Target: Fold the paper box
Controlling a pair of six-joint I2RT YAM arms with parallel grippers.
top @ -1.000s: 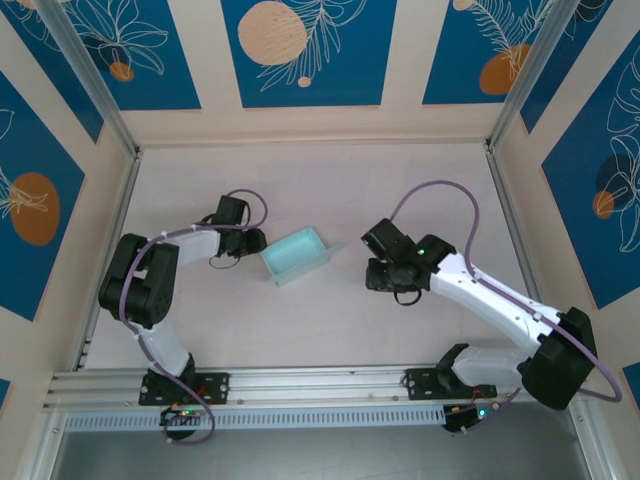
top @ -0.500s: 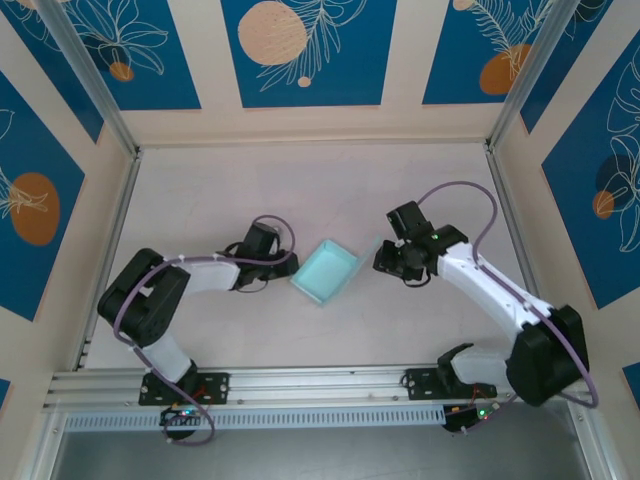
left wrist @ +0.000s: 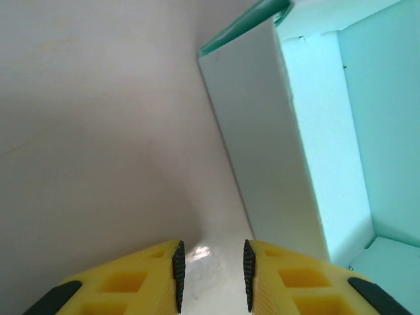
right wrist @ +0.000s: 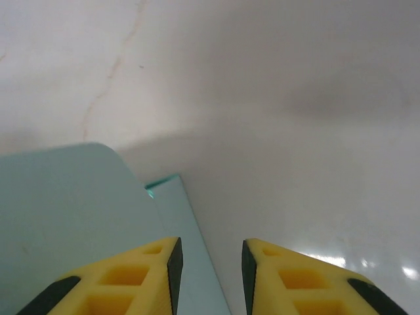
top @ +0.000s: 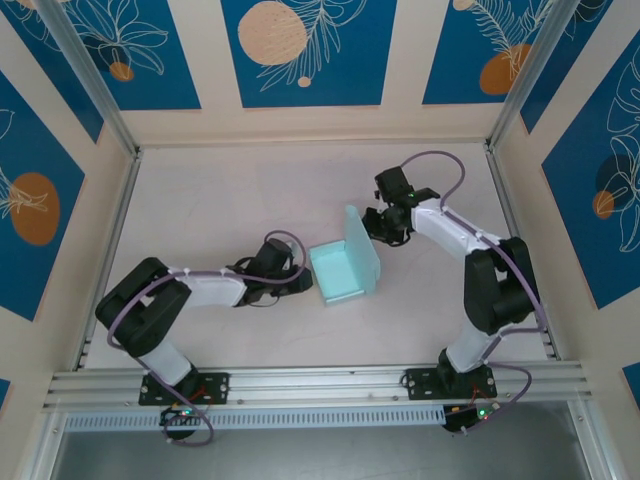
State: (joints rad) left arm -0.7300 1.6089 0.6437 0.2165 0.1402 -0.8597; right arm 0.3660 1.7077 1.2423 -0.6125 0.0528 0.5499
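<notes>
paper box [top: 345,268] pale aqua; left gripper [left wrist: 212,266], right gripper [right wrist: 210,262] yellow, black pads [left wrist: 178,275]; table [top: 220,200] off-white; walls [top: 300,70] blue, orange-disc leaf print.

Bright, even light; the overhead view is sharp. Glare gleams on the table [right wrist: 315,259] low in both wrist views.

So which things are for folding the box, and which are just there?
For the job: paper box, left gripper, right gripper.
Just there: table, blue patterned walls, metal rail.
</notes>
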